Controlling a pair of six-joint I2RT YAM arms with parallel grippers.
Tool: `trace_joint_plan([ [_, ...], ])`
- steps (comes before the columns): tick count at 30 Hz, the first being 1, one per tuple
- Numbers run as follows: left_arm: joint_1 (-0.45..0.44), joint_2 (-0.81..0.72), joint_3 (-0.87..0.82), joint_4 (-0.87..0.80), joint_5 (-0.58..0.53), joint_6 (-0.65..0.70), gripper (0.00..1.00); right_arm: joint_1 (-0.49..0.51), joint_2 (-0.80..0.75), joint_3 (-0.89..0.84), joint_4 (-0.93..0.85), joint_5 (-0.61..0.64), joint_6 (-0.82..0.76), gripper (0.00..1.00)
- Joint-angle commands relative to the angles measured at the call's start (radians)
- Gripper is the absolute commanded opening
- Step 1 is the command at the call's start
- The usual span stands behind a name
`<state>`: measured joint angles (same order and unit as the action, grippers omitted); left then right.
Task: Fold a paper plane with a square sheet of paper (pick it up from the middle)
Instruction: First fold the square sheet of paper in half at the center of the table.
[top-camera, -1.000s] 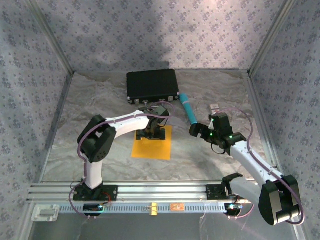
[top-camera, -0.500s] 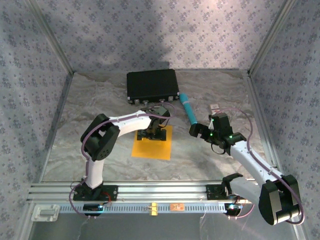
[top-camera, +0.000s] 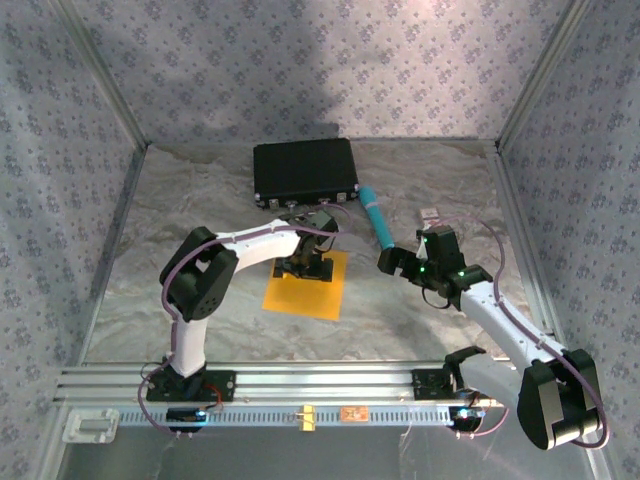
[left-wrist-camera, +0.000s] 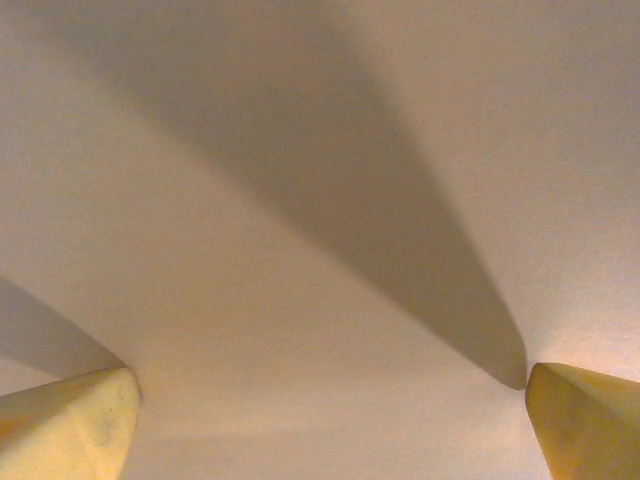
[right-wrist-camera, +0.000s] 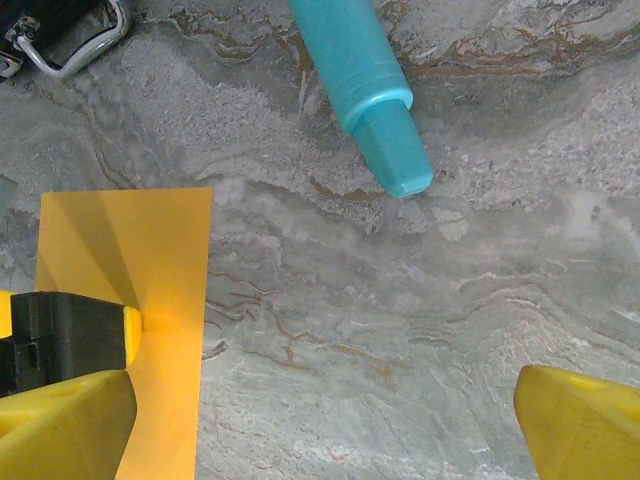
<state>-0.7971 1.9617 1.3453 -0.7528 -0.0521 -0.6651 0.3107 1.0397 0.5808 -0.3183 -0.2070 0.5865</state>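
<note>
Skewed slightly since earlier: thin orange-yellow square paper sheet (top-camera: 305, 297), in front of black rectangular case (top-camera: 305, 170); light, limp, slippery; pinch mid-sheet. Left claw (top-camera: 307, 266) spread, empty, upon it; right claw (top-camera: 400, 262) likewise spread, empty.

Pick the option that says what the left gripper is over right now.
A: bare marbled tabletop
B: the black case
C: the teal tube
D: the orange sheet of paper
D: from above, the left gripper sits over the far half of the square sheet of paper, and its wrist camera shows its fingertips spread wide against plain paper.
</note>
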Motion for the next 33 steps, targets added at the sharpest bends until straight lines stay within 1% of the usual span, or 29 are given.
trace_joint_plan([
  [1, 0.012, -0.036, -0.017, 0.007, 0.030, 0.040, 0.98, 0.008, 0.002, 0.029, -0.015, -0.012, -0.013, 0.99],
  [5, 0.012, -0.064, -0.028, 0.014, 0.019, 0.044, 0.98, 0.010, 0.000, 0.027, -0.017, -0.013, -0.011, 0.99],
  [10, 0.009, -0.042, -0.015, -0.004, 0.021, 0.053, 0.98, 0.009, 0.000, 0.027, -0.019, -0.012, -0.010, 0.99],
  [13, -0.005, -0.044, -0.014, -0.005, 0.000, 0.051, 0.98, 0.010, 0.000, 0.027, -0.022, -0.005, -0.011, 0.99],
  [20, -0.011, 0.007, -0.007, -0.018, -0.001, 0.052, 0.98, 0.011, 0.003, 0.026, -0.022, -0.009, -0.012, 0.99],
  [24, -0.014, 0.037, -0.019, -0.025, -0.020, 0.047, 0.98, 0.011, 0.001, 0.025, -0.024, -0.008, -0.011, 0.99],
  [33, -0.013, 0.058, -0.056, 0.013, 0.036, 0.039, 0.97, 0.010, 0.005, 0.025, -0.020, -0.008, -0.011, 0.99],
])
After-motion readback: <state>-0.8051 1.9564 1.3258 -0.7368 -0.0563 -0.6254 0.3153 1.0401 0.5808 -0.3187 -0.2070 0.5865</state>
